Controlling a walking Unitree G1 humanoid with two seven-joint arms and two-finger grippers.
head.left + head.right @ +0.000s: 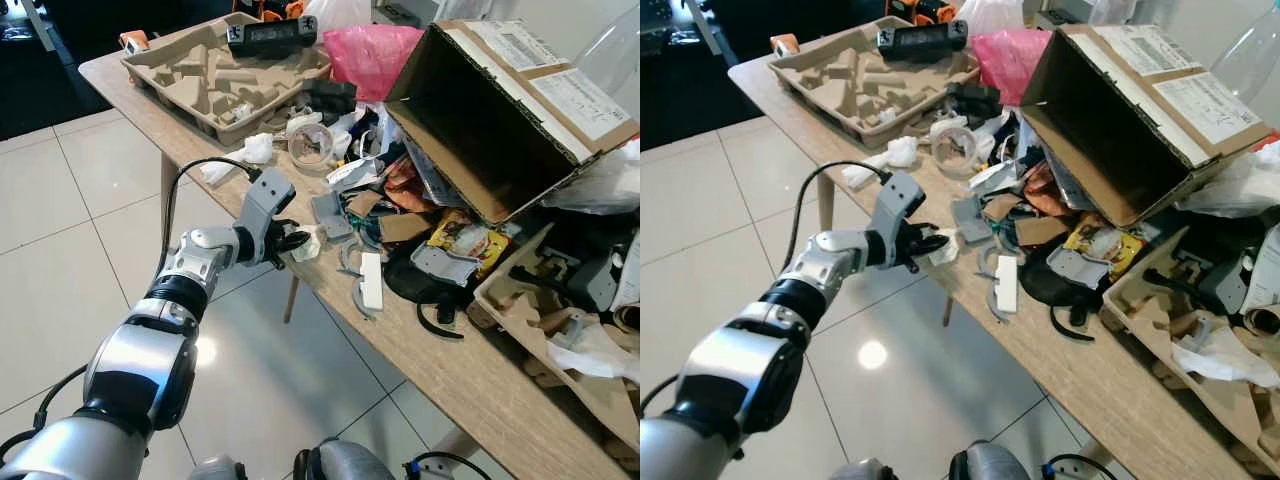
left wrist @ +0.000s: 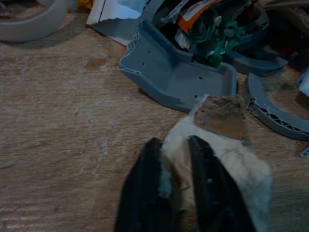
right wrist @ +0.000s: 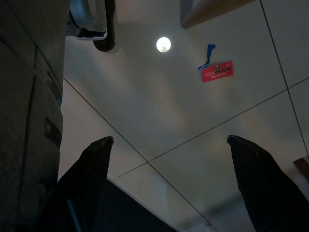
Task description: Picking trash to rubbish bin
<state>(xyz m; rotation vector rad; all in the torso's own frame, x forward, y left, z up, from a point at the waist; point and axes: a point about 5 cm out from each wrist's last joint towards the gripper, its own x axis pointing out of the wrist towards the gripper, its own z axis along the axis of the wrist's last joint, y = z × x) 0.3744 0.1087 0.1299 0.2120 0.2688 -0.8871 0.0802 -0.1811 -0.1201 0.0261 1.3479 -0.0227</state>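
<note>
My left gripper [image 1: 293, 241] reaches to the front edge of the wooden table [image 1: 470, 370] and is shut on a crumpled white tissue [image 1: 308, 245]. In the left wrist view the two black fingers [image 2: 145, 193] pinch that white tissue [image 2: 241, 164], which carries a brown scrap [image 2: 219, 117] and rests on the wood. Just beyond it lies a grey plastic piece [image 2: 178, 77]. My right gripper [image 3: 169, 145] hangs open over the tiled floor, nothing between its fingers.
The table holds a heap of trash: an open cardboard box [image 1: 500, 120], a pink bag [image 1: 370, 55], a moulded pulp tray [image 1: 215, 75], a tape roll [image 1: 310, 142], a white bar [image 1: 371, 280]. A red tag [image 3: 217, 71] lies on the floor tiles.
</note>
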